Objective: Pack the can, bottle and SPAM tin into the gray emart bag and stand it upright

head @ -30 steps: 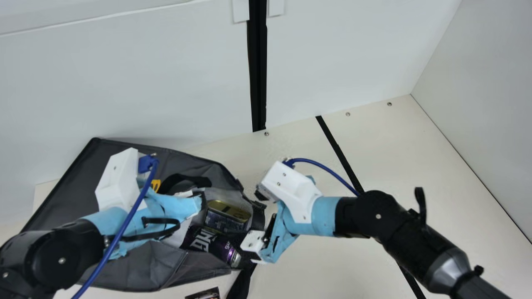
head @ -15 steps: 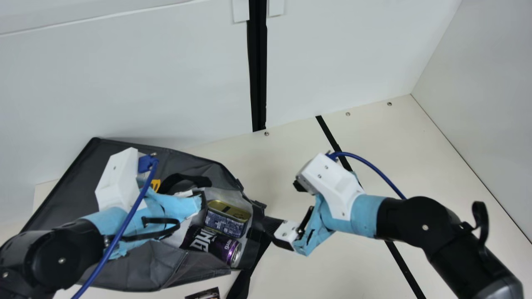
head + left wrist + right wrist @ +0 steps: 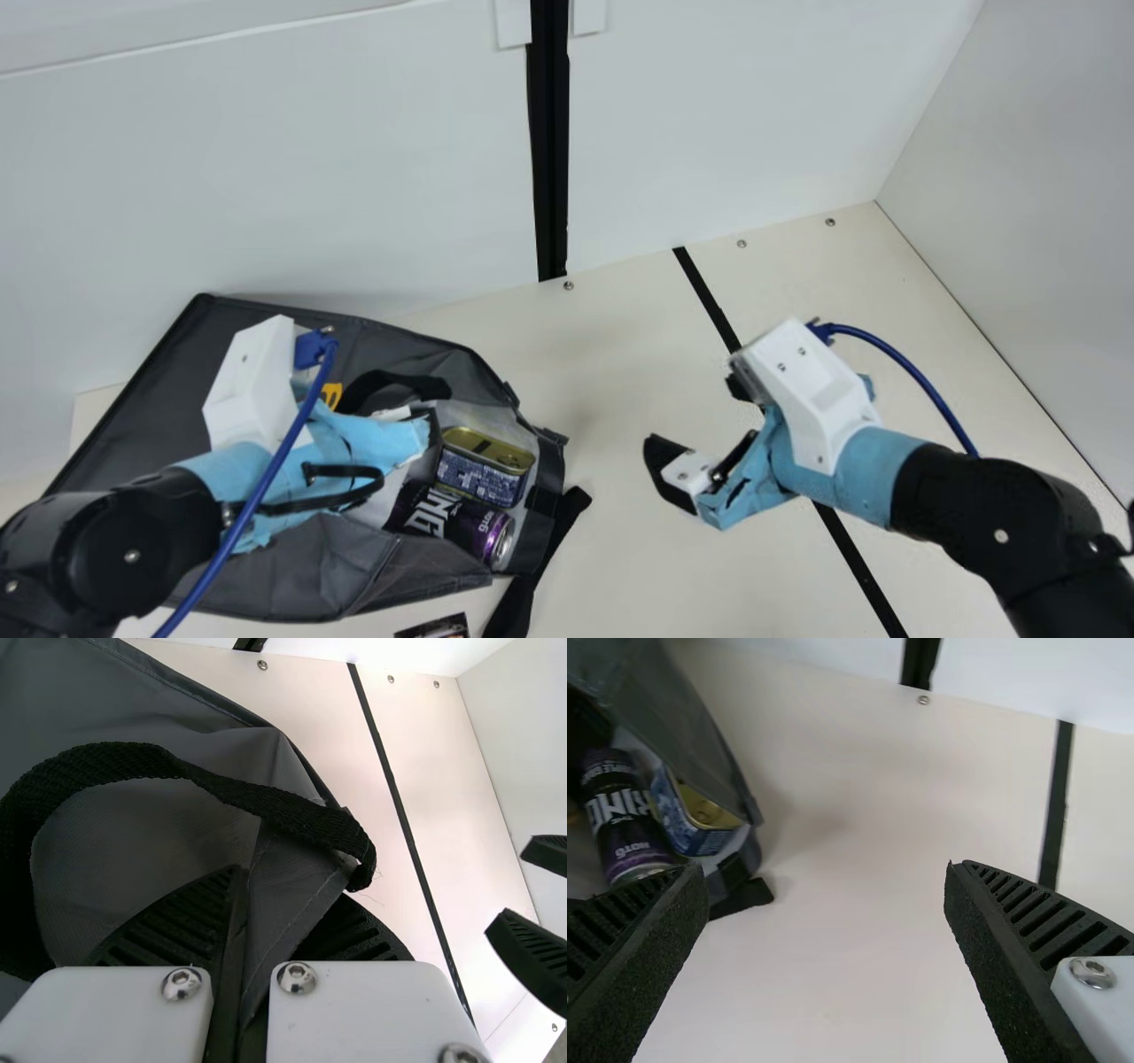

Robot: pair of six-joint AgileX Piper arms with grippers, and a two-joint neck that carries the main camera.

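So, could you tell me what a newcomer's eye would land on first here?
Probably the big gray bag lying at the main view's left, with a purple can and a gold-topped tin side by side in its mouth. Next come the two blue-wrapped grippers: the left one pinching the bag's cloth, the right one wide open above the table.

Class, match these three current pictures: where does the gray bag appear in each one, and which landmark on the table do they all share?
Main view: gray bag at lower left, partly behind the left arm.
Left wrist view: the bag spreads across the upper left and left side.
Right wrist view: the bag is in the upper-left corner.
Shared landmark: the black stripe across the table.
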